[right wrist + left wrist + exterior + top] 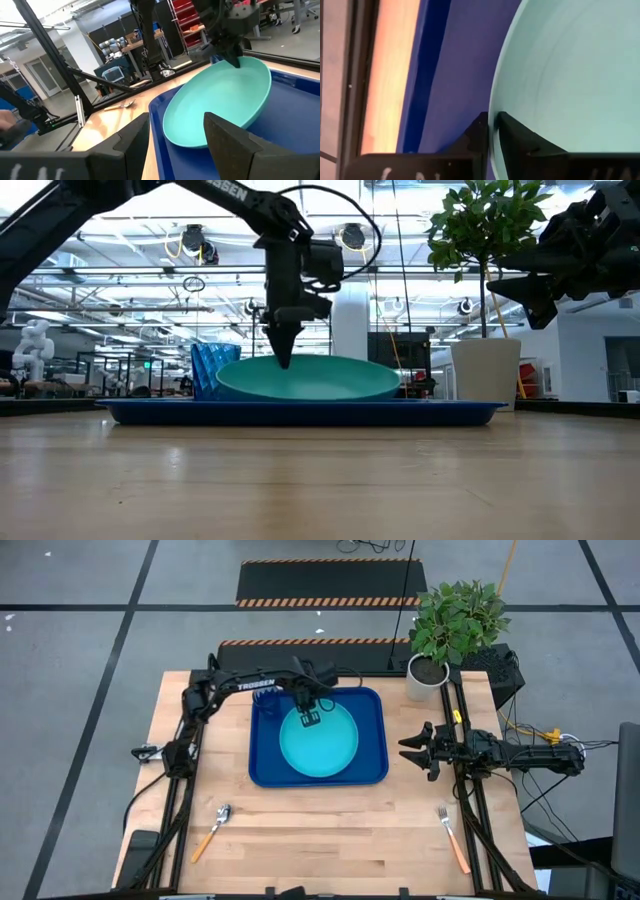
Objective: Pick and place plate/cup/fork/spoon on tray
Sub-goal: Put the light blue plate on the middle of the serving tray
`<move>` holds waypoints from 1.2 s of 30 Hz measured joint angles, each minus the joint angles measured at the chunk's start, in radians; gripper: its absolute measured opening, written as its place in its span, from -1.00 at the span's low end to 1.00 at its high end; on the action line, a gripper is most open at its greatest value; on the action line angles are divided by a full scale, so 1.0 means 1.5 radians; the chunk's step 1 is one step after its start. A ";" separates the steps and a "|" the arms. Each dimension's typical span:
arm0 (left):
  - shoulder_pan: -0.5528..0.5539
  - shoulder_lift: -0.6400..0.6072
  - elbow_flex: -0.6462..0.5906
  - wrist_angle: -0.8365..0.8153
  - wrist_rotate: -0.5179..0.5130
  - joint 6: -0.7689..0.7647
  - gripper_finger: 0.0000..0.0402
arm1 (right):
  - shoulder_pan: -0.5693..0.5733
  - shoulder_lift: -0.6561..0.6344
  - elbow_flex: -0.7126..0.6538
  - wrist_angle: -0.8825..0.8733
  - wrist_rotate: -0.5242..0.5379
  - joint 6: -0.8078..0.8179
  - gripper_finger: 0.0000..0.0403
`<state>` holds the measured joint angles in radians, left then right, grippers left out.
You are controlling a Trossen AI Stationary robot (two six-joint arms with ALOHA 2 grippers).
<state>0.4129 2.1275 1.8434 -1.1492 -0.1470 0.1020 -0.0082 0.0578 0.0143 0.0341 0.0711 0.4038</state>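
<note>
Tray [375, 730]: centre of the table, with two of the four items on or over it.
Plate [325, 745]: tilted, its far rim held up off the tray by the left gripper, covering about a third of the tray. Not yet placed.
Cup [264, 700]: on the tray at about 10 o'clock from the plate, in the corner. Judged placed.
Spoon [212, 830]: on the bare table at about 7 o'clock from the tray, well apart from it. Not yet moved.
Fork [453, 838]: on the bare table at about 5 o'clock from the tray, well apart. Not yet moved.
Progress: roughly half done; the plate's release and both pieces of cutlery remain.
Left gripper [310, 718]: over the plate's rim at about 11 o'clock. In the left wrist view its fingers [517, 135] stand one on each side of the rim with only a narrow gap; they grasp it.
Right gripper [410, 751]: waiting at 3 o'clock of the tray, above the table, jaws part open, holding nothing.
</note>
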 joint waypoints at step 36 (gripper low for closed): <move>-0.002 0.008 0.000 0.027 0.003 -0.003 -0.53 | 0.000 0.003 0.000 -0.002 0.001 0.002 -0.09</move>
<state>0.4107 2.1392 1.8427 -1.1080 -0.1428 0.0976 -0.0082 0.0624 0.0143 0.0315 0.0723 0.4072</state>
